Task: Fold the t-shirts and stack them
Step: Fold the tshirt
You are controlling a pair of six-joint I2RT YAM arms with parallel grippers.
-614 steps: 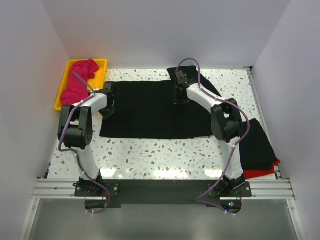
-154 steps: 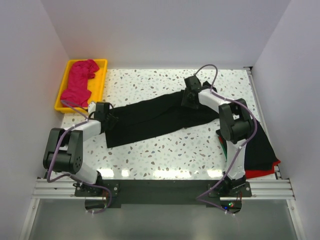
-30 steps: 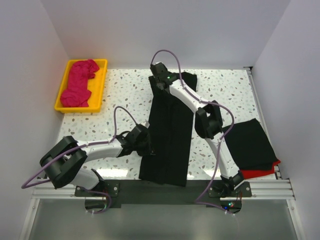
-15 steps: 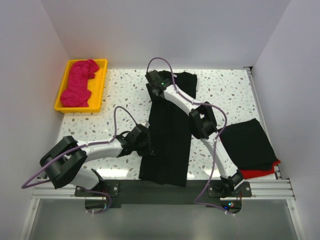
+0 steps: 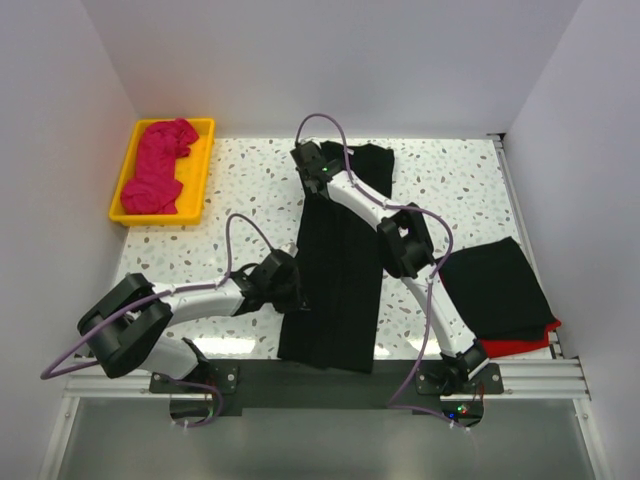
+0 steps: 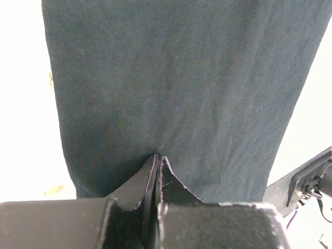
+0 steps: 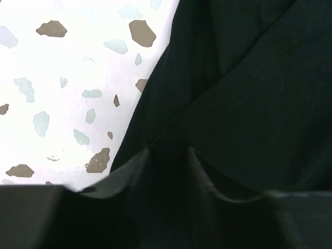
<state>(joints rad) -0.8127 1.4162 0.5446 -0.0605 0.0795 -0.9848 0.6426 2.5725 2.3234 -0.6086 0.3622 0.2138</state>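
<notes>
Black t-shirt (image 5: pixel 340 290) lies as a long strip along the worktop (image 5: pixel 250 190), my left tool (image 6: pixel 158 157) pinched shut on its left edge, so I want my half-open right tool (image 7: pixel 168 153) biting its far-left corner squarely.

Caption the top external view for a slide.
Left gripper pinching the folded black t-shirt, right gripper at its far end.
</notes>
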